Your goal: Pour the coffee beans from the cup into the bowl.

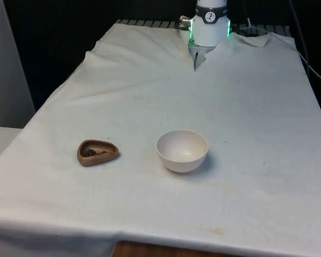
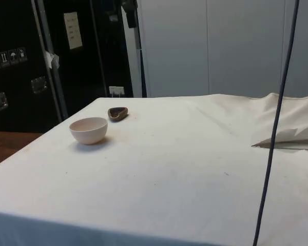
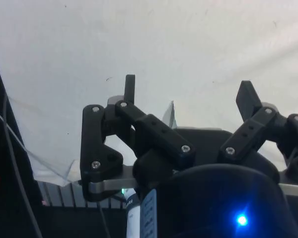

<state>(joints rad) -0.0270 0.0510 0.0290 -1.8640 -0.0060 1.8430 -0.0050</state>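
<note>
While pincer (image 3: 188,96) gapes, one cup (image 1: 97,152), one bowl (image 1: 182,150) sit apart.

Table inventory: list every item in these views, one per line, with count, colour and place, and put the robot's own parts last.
cup: one, brown, shallow, with dark coffee beans inside, on the cloth toward the front view's left, apart from the bowl.
bowl: one, white, upright on the cloth near the table's middle, to the front view's right of the cup; its inside looks bare.
cloth: one, white, covering the table, rumpled at the far end.
cable: one, dark, hanging down across the side view.
arm base: one, white, at the table's far end.
gripper: one, black, jaws spread apart above bare cloth, holding nothing.
</note>
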